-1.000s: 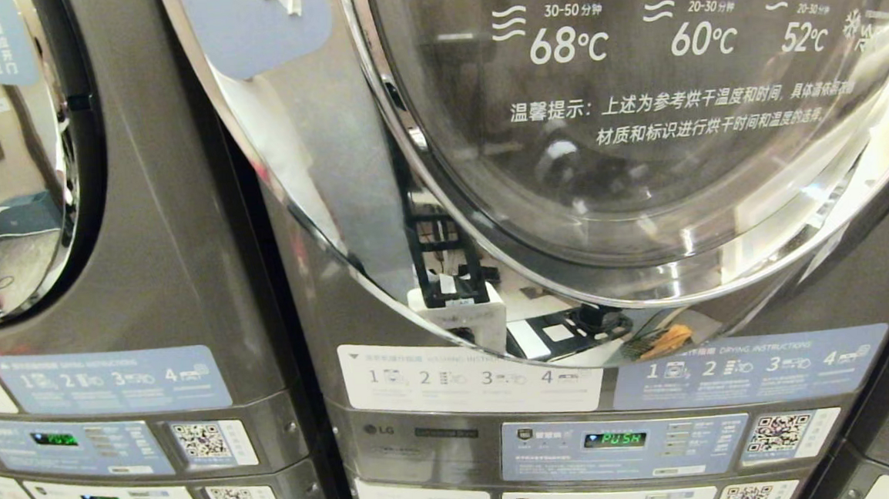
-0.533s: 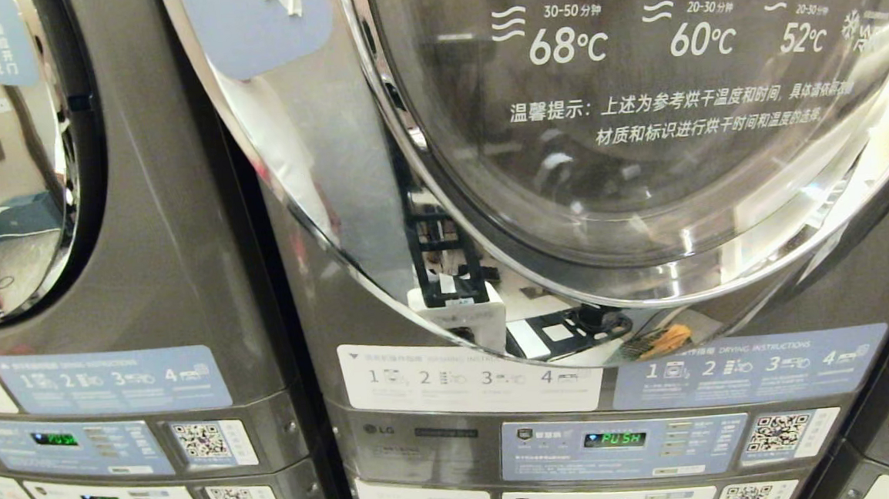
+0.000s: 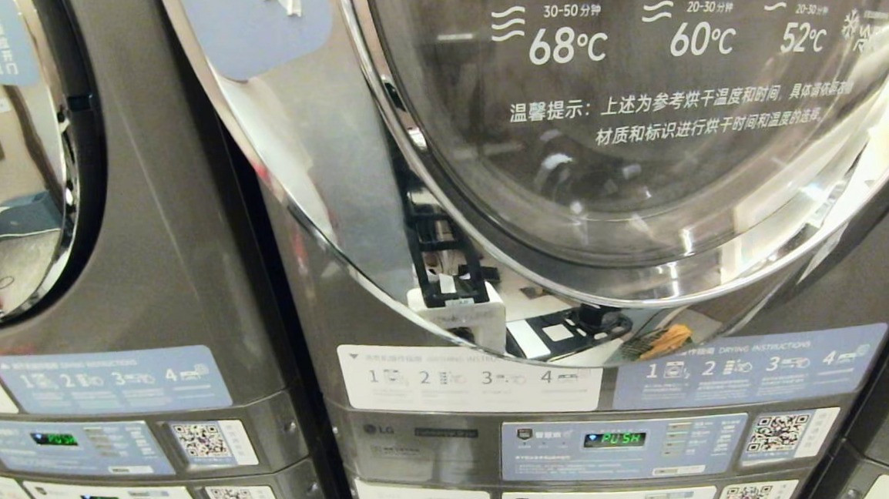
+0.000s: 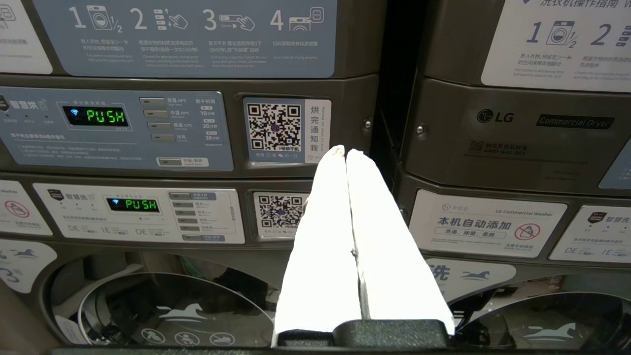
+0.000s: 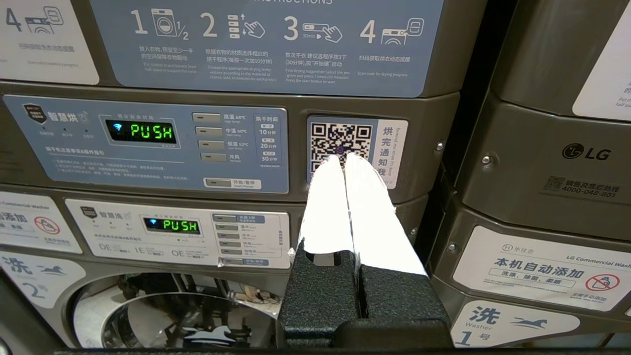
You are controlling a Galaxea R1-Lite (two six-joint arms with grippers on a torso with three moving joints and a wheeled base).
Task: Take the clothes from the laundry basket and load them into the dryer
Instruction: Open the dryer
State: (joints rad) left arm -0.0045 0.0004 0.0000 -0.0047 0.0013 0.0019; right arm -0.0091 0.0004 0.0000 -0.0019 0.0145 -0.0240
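Dryer door (image 3: pixel 638 137) fills the upper right of the head view, closed. Both tools, left tool (image 4: pixel 345 153) and right tool (image 5: pixel 343 159), are pinched closed and empty, facing control panels lower down; no basket or clothes in sight.

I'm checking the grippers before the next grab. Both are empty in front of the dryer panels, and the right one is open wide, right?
Not quite: the right gripper is shut, its white fingers pressed together, as the right wrist view shows. Both grippers are indeed empty in front of the panels; the left gripper is shut too.
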